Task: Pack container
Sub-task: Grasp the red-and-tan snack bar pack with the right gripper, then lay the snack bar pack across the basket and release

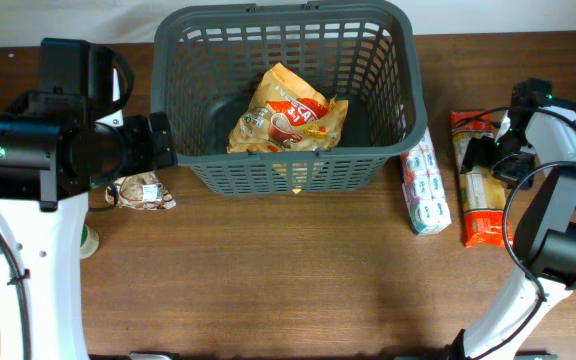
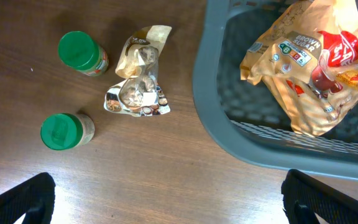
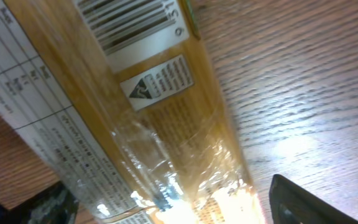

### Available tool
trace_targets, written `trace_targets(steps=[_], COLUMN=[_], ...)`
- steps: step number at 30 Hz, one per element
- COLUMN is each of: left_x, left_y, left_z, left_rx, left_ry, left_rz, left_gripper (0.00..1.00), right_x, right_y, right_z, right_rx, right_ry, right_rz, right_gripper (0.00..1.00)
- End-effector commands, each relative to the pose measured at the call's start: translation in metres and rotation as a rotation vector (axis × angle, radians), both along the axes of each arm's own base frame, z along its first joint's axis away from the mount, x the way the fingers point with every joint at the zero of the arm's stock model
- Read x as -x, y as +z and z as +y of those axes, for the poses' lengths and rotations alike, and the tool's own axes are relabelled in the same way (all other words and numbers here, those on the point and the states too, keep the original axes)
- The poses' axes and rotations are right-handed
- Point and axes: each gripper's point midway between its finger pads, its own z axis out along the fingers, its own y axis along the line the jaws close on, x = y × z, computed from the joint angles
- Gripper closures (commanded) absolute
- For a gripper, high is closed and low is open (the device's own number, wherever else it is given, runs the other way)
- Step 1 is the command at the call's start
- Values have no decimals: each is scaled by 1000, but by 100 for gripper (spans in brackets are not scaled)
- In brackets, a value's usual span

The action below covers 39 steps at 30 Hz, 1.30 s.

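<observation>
Left gripper (image 2: 166,186), spread wide, hovers just beside the container (image 2: 205,93).

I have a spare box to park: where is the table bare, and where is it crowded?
Barest: the front strip of the table, below the basket. Basket floor left of the brown sugar bag is free too. Crowded: left of the basket, a crumpled packet and two green-lidded jars; right, a white-blue pack beside a pasta pack.

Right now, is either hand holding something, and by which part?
Nothing is held. The left hand hangs open; the right hand, open, straddles the pasta packet.
</observation>
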Motion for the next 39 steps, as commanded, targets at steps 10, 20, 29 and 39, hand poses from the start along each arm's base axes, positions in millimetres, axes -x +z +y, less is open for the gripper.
trace_targets(steps=[10,20,29,39], left_x=[1,1,1,1], left_y=[1,1,1,1], left_z=[0,0,0,0], left_rx=[4,4,4,4], left_ry=[-3,-3,-3,-3], left_rz=[-2,-2,-2,-2], left_gripper=[1,1,1,1], right_x=[20,7,-30,23], right_y=[-37,35,339,427], right_z=[24,31,99,323], right_rx=[-12,-75,70,217], right_ry=[33,36,304,1433], right_rz=[66,16,-673,-993], right_gripper=[23,96,96,96])
